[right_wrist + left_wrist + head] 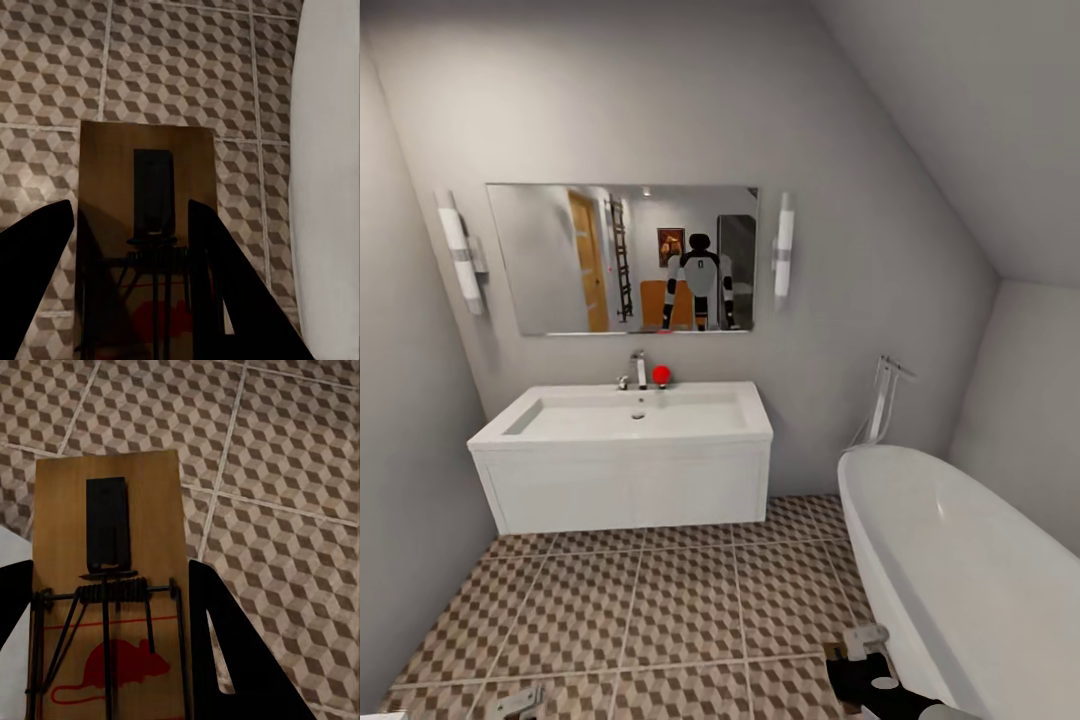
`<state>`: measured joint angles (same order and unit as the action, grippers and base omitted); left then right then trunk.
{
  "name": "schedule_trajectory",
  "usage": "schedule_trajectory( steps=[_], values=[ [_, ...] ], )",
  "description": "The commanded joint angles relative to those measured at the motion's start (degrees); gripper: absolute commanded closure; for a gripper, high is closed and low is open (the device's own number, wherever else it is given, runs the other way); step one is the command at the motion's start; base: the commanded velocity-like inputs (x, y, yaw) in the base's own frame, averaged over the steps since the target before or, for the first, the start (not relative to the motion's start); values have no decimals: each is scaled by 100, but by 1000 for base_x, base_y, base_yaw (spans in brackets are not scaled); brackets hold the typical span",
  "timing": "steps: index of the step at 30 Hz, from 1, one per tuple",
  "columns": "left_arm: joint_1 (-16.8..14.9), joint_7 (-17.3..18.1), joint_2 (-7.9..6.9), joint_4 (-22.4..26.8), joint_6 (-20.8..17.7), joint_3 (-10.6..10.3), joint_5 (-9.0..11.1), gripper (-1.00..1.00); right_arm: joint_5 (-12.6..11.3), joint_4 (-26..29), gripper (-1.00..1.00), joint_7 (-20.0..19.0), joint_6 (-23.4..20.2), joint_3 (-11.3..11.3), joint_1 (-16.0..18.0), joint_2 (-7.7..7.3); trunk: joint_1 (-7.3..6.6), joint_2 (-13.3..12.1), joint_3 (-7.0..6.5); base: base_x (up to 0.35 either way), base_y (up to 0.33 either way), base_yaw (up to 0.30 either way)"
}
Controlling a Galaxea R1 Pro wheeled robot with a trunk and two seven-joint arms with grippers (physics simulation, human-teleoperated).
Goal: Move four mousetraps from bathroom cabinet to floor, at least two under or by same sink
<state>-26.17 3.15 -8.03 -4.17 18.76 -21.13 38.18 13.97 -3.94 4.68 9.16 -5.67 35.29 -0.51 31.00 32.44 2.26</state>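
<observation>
Left pincer: dark fingers closed on either side of a wooden mousetrap, held above the bathroom floor. The trap's near end with the red mouse print is cut off by the frame; one finger is largely out of frame.

Right pincer: fingers clamped on a second mousetrap, shadowed, its wire spring and print hard to make out. The white bathtub wall lies just beside it on the right.

Head view: both arms are cut off at the lower edge, only the right pincer and a grey fragment at lower left partly visible.

Sink: white basin on a wall-hung vanity, far centre, with shadowed floor beneath.

Open tiled floor lies between vanity and robot; the bathtub narrows the right side, a grey wall the left.
</observation>
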Motion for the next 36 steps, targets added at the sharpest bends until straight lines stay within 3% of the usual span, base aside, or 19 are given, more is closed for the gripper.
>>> schedule_trajectory(
  steps=[1,36],
  values=[
    [-11,28,3,-23,28,-50,41,100,55,-28,100,15,43,-47,13,-2,6,10,11,332,0,0],
    [-11,28,-5,-26,26,-50,41,100,53,-28,100,15,42,-41,13,7,6,10,11,325,41,0]
  ],
)
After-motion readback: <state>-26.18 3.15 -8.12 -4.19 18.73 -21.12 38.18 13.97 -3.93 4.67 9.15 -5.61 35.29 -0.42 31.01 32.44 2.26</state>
